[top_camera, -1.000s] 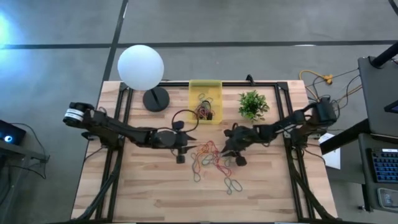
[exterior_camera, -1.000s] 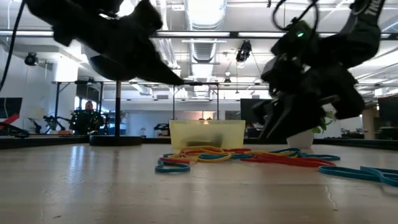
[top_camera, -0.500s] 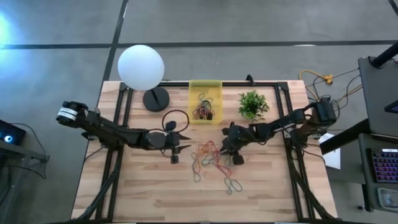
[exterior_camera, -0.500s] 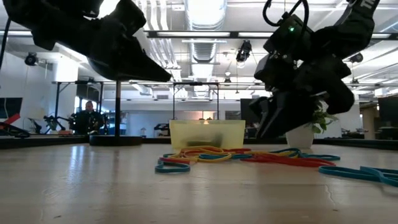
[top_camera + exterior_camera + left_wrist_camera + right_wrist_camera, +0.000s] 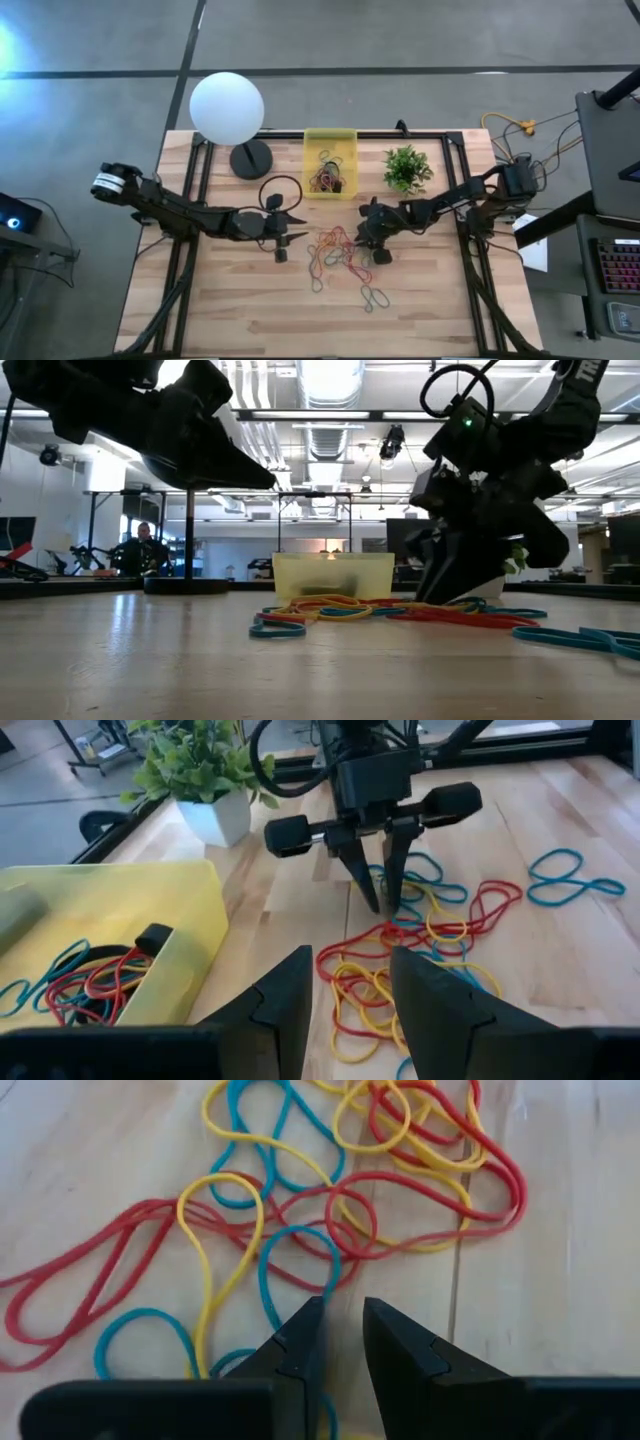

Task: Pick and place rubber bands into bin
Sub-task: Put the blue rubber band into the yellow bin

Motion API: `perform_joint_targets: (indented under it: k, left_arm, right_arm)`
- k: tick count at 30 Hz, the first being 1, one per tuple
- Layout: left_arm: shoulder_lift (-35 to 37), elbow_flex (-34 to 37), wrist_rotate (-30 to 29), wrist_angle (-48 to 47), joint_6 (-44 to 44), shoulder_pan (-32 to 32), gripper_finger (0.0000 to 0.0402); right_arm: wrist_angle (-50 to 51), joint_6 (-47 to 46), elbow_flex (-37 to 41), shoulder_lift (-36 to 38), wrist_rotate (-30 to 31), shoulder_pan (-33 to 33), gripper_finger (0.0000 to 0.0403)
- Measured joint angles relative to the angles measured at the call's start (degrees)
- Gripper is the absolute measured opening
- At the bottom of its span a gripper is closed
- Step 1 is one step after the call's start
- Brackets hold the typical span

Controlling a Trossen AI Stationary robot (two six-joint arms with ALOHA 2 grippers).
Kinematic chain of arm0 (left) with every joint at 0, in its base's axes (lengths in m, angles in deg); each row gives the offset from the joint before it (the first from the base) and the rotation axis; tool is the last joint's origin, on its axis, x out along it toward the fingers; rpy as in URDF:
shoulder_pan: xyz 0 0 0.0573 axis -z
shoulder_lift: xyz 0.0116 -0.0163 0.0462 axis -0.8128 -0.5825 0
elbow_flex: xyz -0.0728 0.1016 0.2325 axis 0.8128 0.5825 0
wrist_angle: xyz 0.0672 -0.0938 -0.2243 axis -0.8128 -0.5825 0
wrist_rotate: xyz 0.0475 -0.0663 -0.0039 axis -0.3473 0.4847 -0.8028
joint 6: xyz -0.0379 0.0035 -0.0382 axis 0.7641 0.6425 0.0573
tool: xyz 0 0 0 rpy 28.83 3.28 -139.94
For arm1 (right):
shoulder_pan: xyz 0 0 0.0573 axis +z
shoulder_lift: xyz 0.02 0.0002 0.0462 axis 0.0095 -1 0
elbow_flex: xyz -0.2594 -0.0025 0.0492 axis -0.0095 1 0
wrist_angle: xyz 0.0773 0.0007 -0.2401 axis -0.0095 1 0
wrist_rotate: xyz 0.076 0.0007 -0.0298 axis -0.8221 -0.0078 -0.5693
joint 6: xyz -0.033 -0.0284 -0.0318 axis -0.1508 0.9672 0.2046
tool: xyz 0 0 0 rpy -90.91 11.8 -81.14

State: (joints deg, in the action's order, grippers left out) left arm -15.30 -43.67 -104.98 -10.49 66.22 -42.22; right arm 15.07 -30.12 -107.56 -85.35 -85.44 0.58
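High view: right gripper (image 5: 364,243), fingers narrowly parted, reaches the right edge of the rubber bands (image 5: 338,256) at table centre. Left gripper (image 5: 296,229), fingers parted and empty, hovers left. More bands fill the far bin (image 5: 346,139).

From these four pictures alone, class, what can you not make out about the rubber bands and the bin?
- Bin, high view: bands inside too small to count.
- Bin, left wrist view: picture's edge cuts it off.
- Right gripper, left wrist view: whether its fingertips pinch a band in the rubber bands.
- Low view: bin's wall hides its contents.
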Motion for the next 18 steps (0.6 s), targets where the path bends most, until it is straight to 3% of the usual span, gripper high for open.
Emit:
perform_joint_targets:
  k: [18]
  left_arm:
    - [0.04, 0.08, 0.0, 0.11, 0.13, -0.04, 0.0121]
  right_arm:
    - [-0.78, -0.29, 0.0, -0.69, -0.46, -0.04, 0.0063]
